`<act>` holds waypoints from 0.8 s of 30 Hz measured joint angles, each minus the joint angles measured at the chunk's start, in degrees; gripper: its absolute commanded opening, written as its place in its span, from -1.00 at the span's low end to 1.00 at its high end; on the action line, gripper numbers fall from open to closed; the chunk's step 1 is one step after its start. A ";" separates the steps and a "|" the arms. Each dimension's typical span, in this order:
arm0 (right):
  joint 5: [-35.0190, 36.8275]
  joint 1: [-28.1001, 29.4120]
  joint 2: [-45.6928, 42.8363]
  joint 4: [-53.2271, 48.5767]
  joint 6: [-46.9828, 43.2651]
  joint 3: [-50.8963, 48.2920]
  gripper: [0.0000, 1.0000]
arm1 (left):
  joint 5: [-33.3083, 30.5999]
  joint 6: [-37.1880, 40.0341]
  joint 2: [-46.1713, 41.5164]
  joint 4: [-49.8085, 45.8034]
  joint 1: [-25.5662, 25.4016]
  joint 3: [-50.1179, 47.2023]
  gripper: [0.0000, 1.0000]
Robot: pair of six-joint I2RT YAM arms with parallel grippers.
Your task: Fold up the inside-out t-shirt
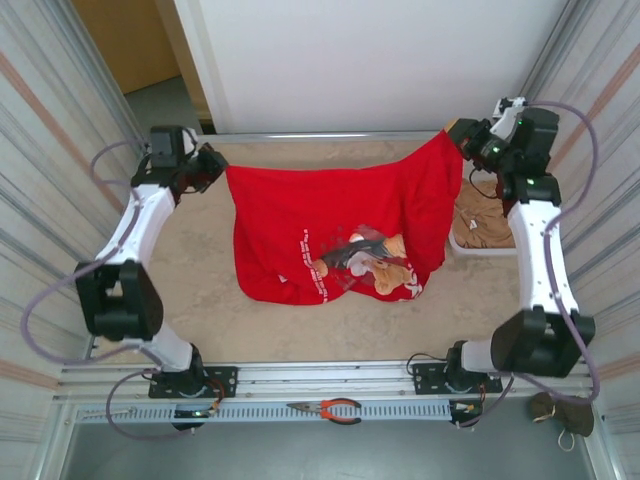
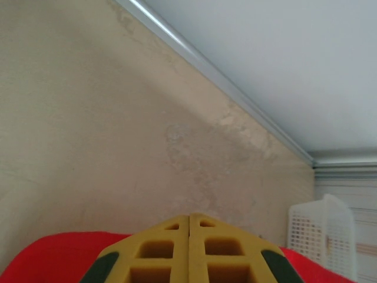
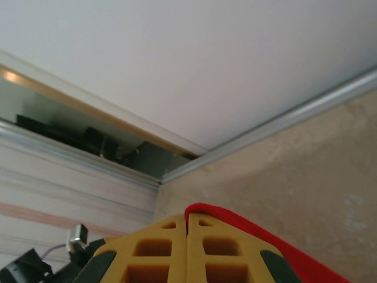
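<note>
Bright red cotton inside-out t-shirt (image 1: 300, 215), with white lettering and a bear print, stretched along the far edge of the mottled beige worktop (image 1: 200, 300); its lower part lies slumped in soft folds on the surface. The left gripper (image 1: 218, 166) and right gripper (image 1: 458, 135) have blocky yellow fingers (image 2: 159, 250) pressed together. Each pinches an upper corner of the shirt. White lattice basket (image 1: 470, 248) holding tan cloth (image 1: 487, 225) at the right edge.

Noted t-shirt (image 1: 320, 225) hung over far half of table (image 1: 200, 290), stretched between left gripper (image 1: 218, 166) at far left and right gripper (image 1: 452, 133) at far right. Found basket (image 1: 480, 250) just right of t-shirt, cloth (image 1: 485, 228) inside. Recorded pliers (image 1: 333, 408) on near rail (image 1: 420, 410), between arm bases.
</note>
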 measured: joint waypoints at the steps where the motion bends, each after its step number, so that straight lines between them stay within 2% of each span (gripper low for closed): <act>1: 0.46 0.26 1.27 -0.33 -0.76 -0.07 -1.00 | -0.17 0.79 2.62 -0.28 -0.26 2.36 -1.00; 2: 0.79 0.55 1.95 -0.52 -1.22 -0.07 -1.00 | -0.24 1.44 4.48 -0.46 -0.50 4.37 -0.80; 4: 1.79 1.60 2.43 -0.79 -2.49 -0.07 -1.00 | -0.04 3.37 8.39 -1.05 -0.83 9.31 -0.14; 6: 2.16 2.64 2.27 -0.68 -3.63 -0.07 -1.00 | 0.02 4.79 10.19 -2.12 -0.94 12.46 0.11; 9: 2.95 4.00 2.16 -0.35 -4.87 -0.94 -1.00 | -0.66 7.04 8.92 -3.72 -1.66 11.89 0.17; 14: 3.89 4.26 2.08 -0.31 -6.10 -4.15 -1.00 | -3.82 9.79 -1.95 -5.25 -6.51 -1.86 0.07; 17: 4.61 4.26 2.01 -0.50 -6.78 -5.16 -1.00 | -8.37 11.91 -9.92 -7.56 -14.45 -10.84 0.03; 19: 4.72 4.22 1.64 -0.50 -6.99 -5.66 -1.00 | -12.55 13.22 -13.27 -9.42 -22.14 -14.75 0.02; 24: 4.72 4.00 -0.09 -0.48 -7.21 -7.63 -1.00 | -22.23 15.08 -12.98 -12.81 -37.88 -20.48 0.02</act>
